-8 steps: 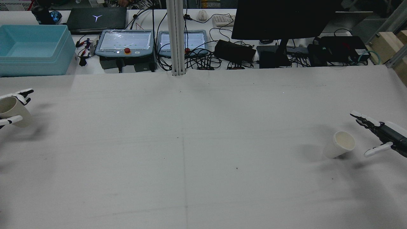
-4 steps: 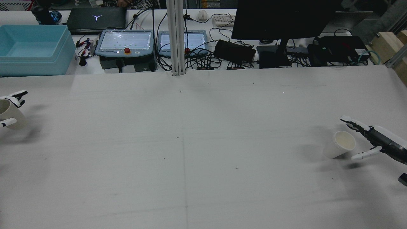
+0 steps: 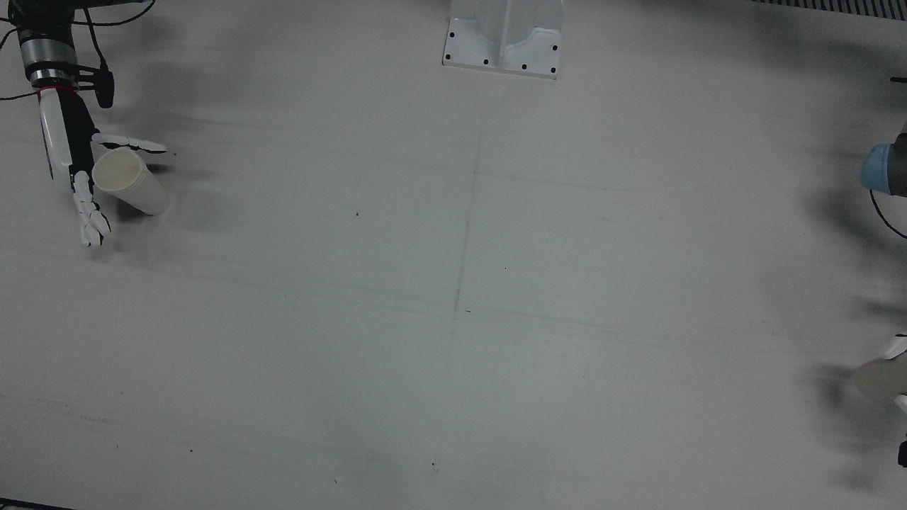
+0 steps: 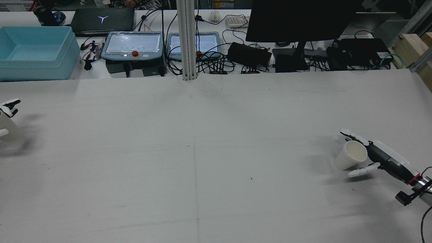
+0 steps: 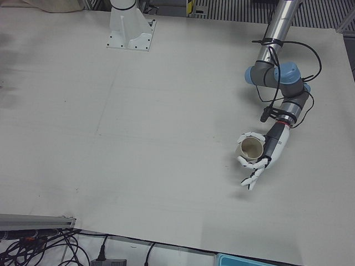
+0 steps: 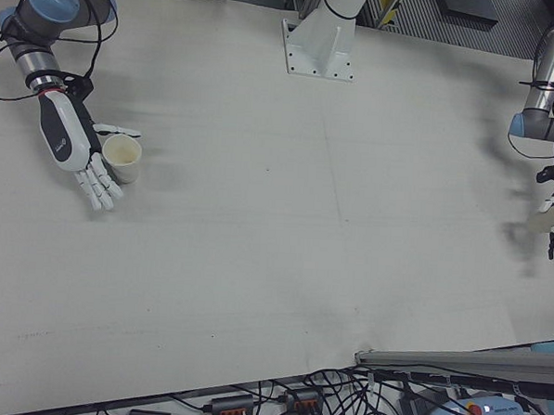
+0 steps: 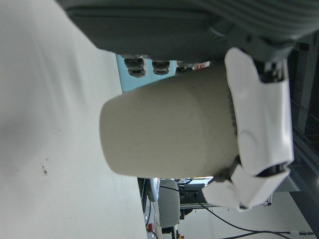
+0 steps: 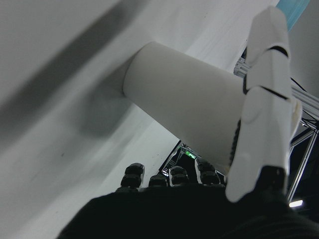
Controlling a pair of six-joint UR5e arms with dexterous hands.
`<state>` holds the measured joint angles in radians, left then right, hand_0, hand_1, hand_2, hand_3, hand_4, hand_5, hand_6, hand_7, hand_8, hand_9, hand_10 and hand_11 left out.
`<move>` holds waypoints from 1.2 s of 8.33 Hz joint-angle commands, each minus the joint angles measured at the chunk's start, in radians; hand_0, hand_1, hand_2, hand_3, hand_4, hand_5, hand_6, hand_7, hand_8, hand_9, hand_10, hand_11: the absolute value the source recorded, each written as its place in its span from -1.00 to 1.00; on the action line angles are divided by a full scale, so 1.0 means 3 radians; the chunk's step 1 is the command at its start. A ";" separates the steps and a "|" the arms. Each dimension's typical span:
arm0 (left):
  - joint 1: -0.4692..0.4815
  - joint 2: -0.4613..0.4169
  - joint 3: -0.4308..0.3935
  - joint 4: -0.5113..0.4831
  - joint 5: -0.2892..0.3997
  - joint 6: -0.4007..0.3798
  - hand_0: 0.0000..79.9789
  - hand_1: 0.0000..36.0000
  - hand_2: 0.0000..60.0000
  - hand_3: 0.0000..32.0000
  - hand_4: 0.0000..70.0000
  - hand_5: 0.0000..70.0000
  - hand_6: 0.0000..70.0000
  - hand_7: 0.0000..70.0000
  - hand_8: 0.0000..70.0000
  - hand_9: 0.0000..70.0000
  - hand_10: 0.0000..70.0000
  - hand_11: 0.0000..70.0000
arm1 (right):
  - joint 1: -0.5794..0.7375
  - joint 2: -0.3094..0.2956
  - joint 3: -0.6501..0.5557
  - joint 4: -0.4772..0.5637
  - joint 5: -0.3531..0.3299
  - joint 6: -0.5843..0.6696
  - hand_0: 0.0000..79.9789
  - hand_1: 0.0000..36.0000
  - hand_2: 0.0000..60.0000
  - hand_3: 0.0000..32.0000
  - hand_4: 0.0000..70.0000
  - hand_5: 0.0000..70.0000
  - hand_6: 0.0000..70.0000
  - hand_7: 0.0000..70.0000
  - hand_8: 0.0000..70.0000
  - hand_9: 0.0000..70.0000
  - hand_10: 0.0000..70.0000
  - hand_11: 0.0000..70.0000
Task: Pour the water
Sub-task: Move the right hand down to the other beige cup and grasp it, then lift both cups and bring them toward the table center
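My left hand (image 5: pixel 265 156) grips a paper cup (image 5: pixel 252 149) right of centre in the left-front view, lifted off the table (image 5: pixel 138 138). My right hand (image 4: pixel 374 158) brackets a second paper cup (image 4: pixel 347 155) at the rear view's lower right — fingers spread on both sides, not visibly clamped. I judge both cups light, thin-walled and crushable — take hold at mid-wall, below the stiffer rim, with light pressure.
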<state>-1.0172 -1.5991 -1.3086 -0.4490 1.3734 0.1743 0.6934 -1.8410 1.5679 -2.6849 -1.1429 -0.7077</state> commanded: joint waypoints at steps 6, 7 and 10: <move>-0.0066 0.0150 0.0021 -0.0144 -0.0002 -0.0024 0.36 1.00 1.00 -1.00 1.00 1.00 -0.77 -0.51 -0.92 -0.89 -0.88 -0.79 | -0.0220 -0.0340 0.0902 -0.0310 0.0639 -0.0080 1.00 1.00 1.00 -1.00 -1.00 1.00 0.26 0.98 0.60 1.00 1.00 1.00; -0.0066 0.0150 0.0016 -0.0155 0.0003 -0.0024 0.38 1.00 1.00 -1.00 1.00 1.00 -0.77 -0.49 -0.92 -0.89 -0.88 -0.79 | -0.0179 -0.0494 0.1249 -0.0472 0.0650 -0.0080 1.00 1.00 0.99 -1.00 -1.00 1.00 0.24 0.95 0.57 1.00 1.00 1.00; -0.0045 0.0089 -0.0046 -0.0140 0.0008 -0.0024 0.43 1.00 1.00 -1.00 1.00 1.00 -0.75 -0.46 -0.91 -0.88 -0.88 -0.78 | 0.0248 -0.0425 0.2333 -0.1576 0.0452 -0.0267 1.00 1.00 0.71 -1.00 -1.00 1.00 0.05 0.64 0.39 0.93 0.87 1.00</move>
<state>-1.0346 -1.5566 -1.3109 -0.4938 1.3742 0.1673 0.6687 -1.9840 2.0425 -2.9489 -0.9594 -0.7338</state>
